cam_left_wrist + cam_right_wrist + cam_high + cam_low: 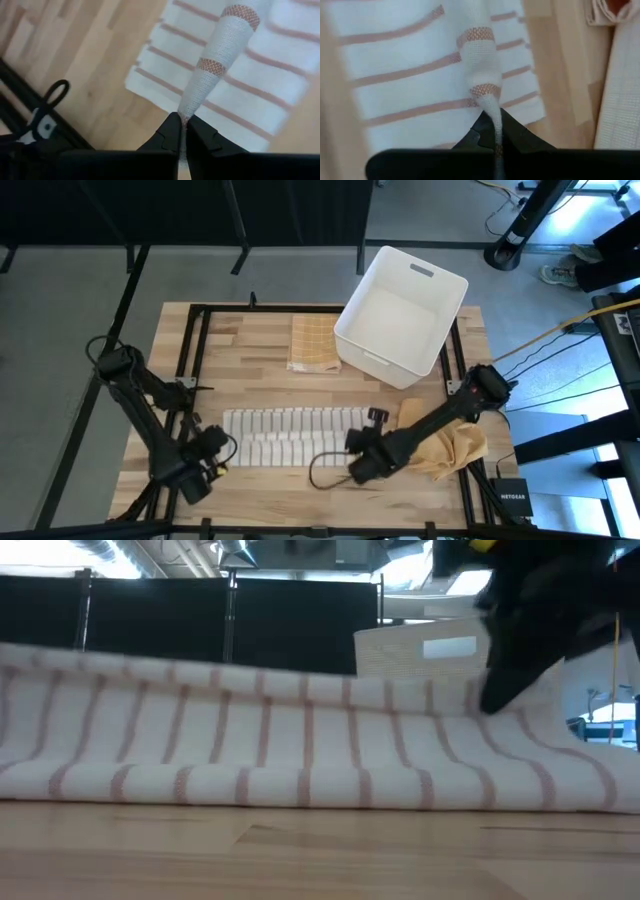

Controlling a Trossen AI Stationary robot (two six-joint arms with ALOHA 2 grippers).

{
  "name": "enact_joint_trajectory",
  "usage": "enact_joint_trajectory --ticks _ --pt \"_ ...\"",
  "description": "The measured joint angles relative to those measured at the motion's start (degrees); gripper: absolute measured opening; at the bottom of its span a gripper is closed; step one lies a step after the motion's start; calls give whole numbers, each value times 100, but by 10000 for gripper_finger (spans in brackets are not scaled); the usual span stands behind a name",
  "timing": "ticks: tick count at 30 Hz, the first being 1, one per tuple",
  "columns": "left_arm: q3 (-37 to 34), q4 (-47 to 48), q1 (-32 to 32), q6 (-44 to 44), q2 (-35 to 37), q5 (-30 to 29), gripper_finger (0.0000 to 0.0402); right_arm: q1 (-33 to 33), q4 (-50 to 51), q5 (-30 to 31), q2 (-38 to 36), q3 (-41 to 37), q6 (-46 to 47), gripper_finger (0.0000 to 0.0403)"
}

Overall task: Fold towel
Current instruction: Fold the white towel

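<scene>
Striped towel (290, 436) (held edge lifted, the rest on the table) pinched at opposite ends: left gripper (181, 131) and right gripper (494, 131) both clamped on cloth.

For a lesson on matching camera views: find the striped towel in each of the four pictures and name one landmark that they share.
High view: striped towel lies lower centre, between both grippers.
Low view: the towel spans the whole width.
Left wrist view: left gripper pinches a corner.
Right wrist view: right gripper pinches a corner.
Shared landmark: the towel's reddish stripes.

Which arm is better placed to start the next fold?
Neither alone: left gripper and right gripper each pinch a near corner of the striped towel, so both look placed to fold together.
</scene>
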State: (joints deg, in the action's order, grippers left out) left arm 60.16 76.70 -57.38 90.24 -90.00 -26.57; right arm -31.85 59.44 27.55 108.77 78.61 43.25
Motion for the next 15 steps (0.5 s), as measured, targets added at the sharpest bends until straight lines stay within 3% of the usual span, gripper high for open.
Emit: enact_joint_trajectory --ticks 11,15 --pt "-976 -661 440 -180 0 -273 7 674 -767 120 2 -759 0 6" --pt "-1154 -1067 525 -326 0 -367 9 756 -890 171 2 -812 151 26"
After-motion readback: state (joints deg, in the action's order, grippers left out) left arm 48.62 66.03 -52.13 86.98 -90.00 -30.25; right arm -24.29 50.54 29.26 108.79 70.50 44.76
